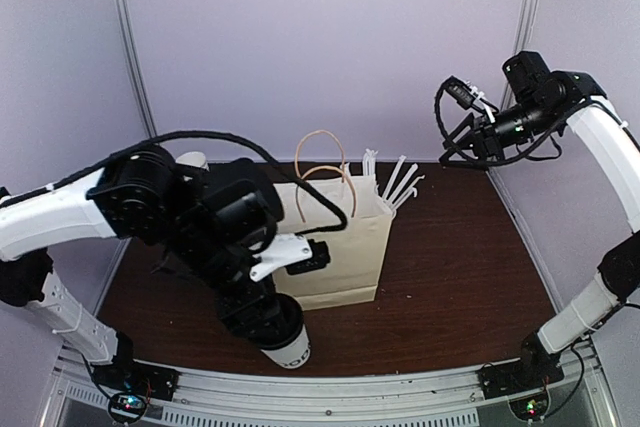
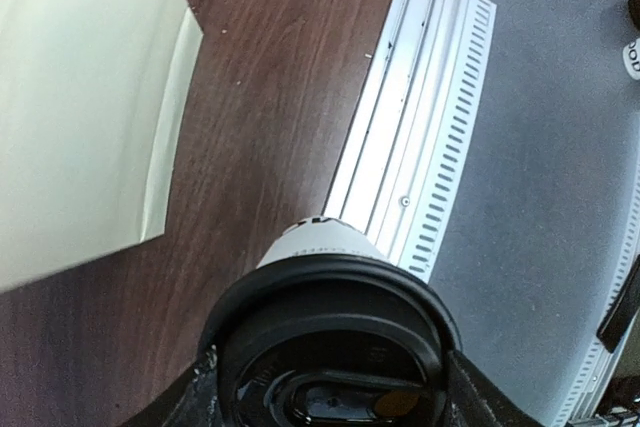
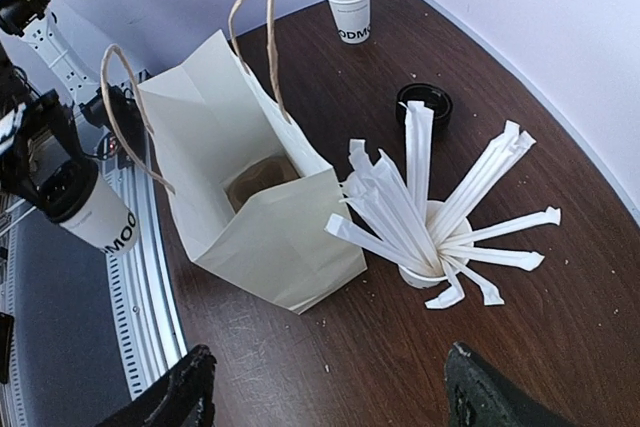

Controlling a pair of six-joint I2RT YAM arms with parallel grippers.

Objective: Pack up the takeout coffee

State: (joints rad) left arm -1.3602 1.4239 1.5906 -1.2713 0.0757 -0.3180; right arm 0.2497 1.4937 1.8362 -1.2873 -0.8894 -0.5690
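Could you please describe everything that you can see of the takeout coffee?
The takeout coffee is a small white paper cup with a black dome lid and black lettering near its base. The left claw grips it at the lid, one finger on each side. It hangs tilted, apparently clear of the table, over the near edge by the metal rail. It is beside the open paper bag, not touching it.

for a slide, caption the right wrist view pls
Open paper bag, left gripper holding the coffee cup beside it, straws on its other side
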